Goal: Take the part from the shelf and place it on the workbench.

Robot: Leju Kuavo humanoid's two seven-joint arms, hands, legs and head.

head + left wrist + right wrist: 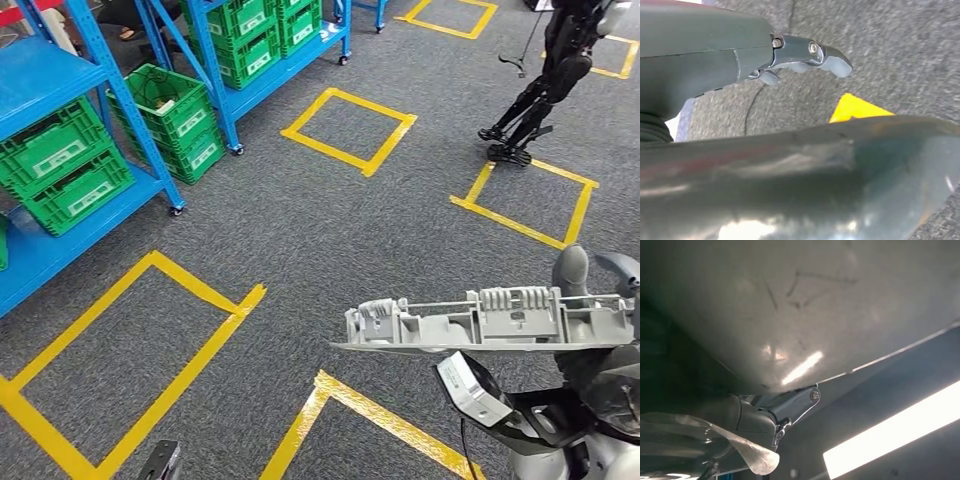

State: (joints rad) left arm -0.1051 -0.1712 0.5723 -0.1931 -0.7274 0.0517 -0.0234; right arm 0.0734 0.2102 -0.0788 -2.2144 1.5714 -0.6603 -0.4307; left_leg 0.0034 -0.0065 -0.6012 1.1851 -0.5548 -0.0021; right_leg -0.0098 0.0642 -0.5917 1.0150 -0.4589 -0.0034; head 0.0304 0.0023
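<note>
Over the grey carpet (317,220), well clear of the blue shelf (45,80), the long grey part (483,322) rode level in the right hand (596,300), the left hand (806,52) spread empty, so the carrying step seemingly awaited finding the workbench.

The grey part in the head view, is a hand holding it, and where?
Yes: the right hand holds the long grey part at its right end, roughly level over the carpet.
</note>
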